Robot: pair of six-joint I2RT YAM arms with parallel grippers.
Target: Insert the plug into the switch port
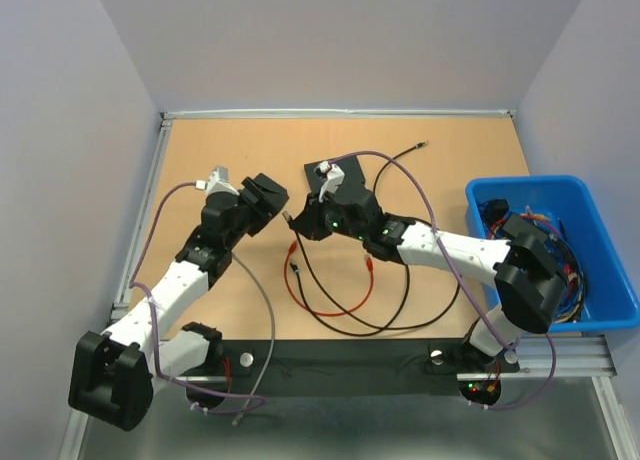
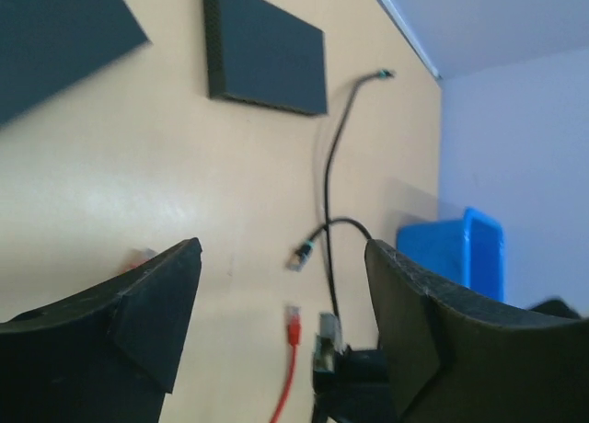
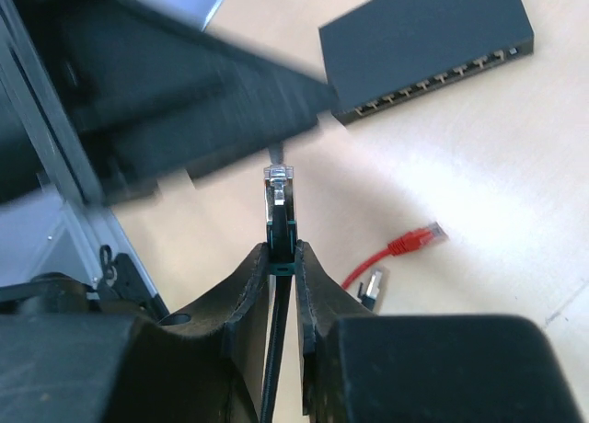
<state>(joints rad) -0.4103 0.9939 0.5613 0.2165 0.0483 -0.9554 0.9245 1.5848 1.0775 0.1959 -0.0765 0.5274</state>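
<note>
My right gripper [image 3: 282, 252] is shut on a black network plug with a teal boot [image 3: 279, 195]; its clear tip sticks out past the fingertips. In the top view the right gripper [image 1: 301, 223] holds it just right of my left gripper [image 1: 268, 204], above the table. The left gripper [image 2: 283, 250] is open and empty, and the held plug [image 2: 329, 342] shows low between its fingers. The black switch [image 3: 423, 48] lies flat with its row of ports facing the right wrist camera. It also shows in the left wrist view [image 2: 267, 53] and, partly under the left gripper, in the top view [image 1: 322, 172].
A red cable with a loose plug [image 3: 416, 239] and a second black cable's plug [image 3: 371, 286] lie on the table, looping toward the near edge [image 1: 345, 305]. A blue bin [image 1: 555, 250] full of cables stands at the right. Another cable end [image 1: 424, 144] lies at the back.
</note>
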